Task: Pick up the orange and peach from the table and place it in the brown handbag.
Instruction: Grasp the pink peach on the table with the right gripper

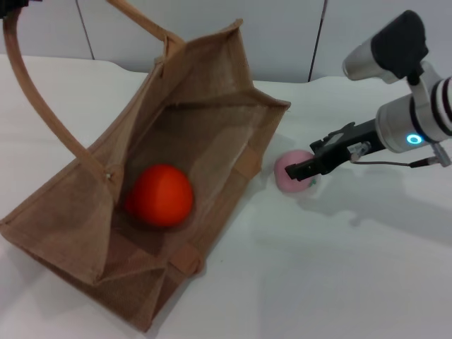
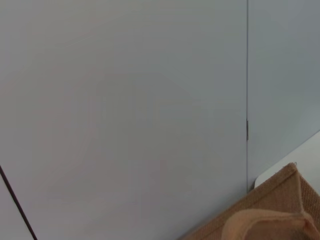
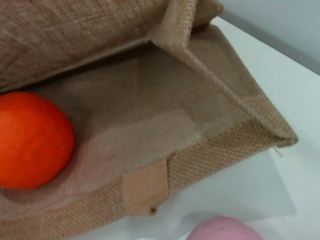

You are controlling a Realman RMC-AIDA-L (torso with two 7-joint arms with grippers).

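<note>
The brown handbag [image 1: 191, 141] lies tilted on the table with its mouth open toward me. The orange [image 1: 159, 195] rests inside it on the bottom and also shows in the right wrist view [image 3: 30, 140]. The peach [image 1: 293, 175] sits on the table just right of the bag's rim; its top shows in the right wrist view [image 3: 222, 230]. My right gripper [image 1: 302, 161] is open, low over the peach, with fingers still above it. One strap handle [image 1: 42, 106] rises to the top left corner, where a dark bit of my left gripper [image 1: 8, 4] shows.
The white table [image 1: 339, 268] stretches to the right and front of the bag. A pale panelled wall [image 2: 125, 100] stands behind. The bag's upper edge and strap [image 2: 270, 225] show in the left wrist view.
</note>
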